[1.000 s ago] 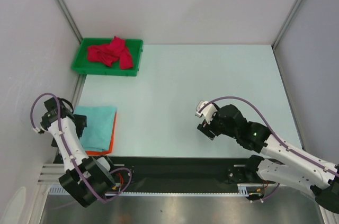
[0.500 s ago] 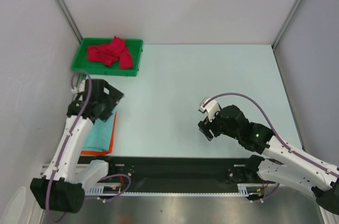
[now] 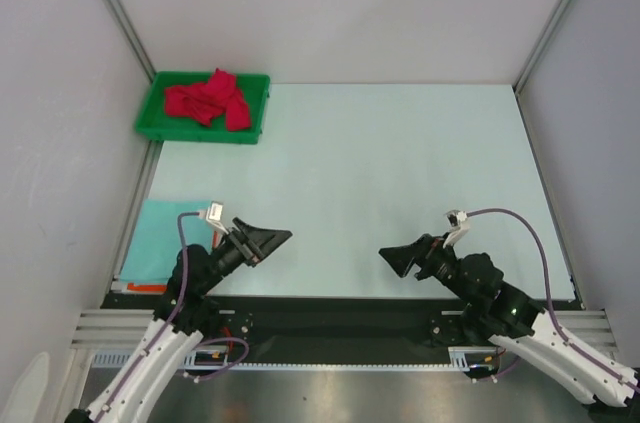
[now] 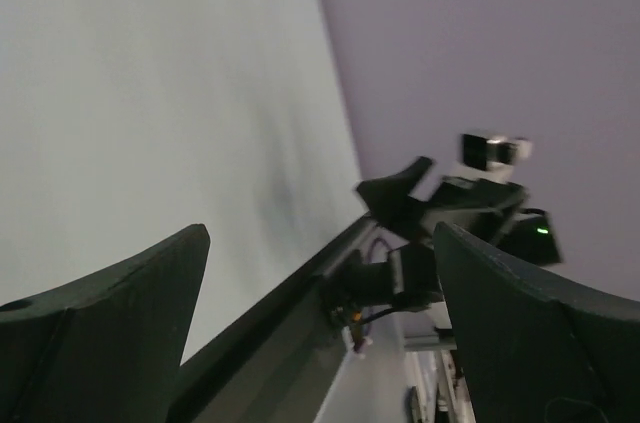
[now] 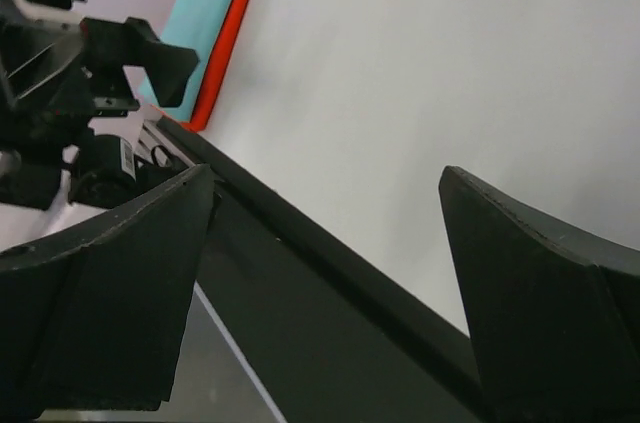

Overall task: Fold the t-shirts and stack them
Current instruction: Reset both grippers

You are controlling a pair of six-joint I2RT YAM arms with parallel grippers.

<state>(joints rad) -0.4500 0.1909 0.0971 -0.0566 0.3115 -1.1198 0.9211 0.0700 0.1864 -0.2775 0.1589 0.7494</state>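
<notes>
Both grippers have turned within the last second: the left arm, which was beside the folded pile and then swung up toward the tray, is now at about 7 o'clock, and the right arm has stayed at about 5 o'clock. The left fingers (image 3: 263, 239) and the right fingers (image 3: 403, 257) point at each other across bare counter. Both pairs are spread wide and grasp nothing, the right pair having spread further in this last moment. The wrist views show only empty space between each pair. The mint green shirt (image 3: 160, 241) lies folded flat at 8 o'clock on top of the orange shirt (image 5: 222, 53), of which only a thin edge shows along the side of the pile. Neither arm touches the pile. The red shirt (image 3: 208, 101) is crumpled in the green tray (image 3: 150, 123) at 11 o'clock, well apart from both arms. This reads as a reset between shirts: two look folded and stacked, and the red one has yet to be fetched, spread, folded and added
</notes>
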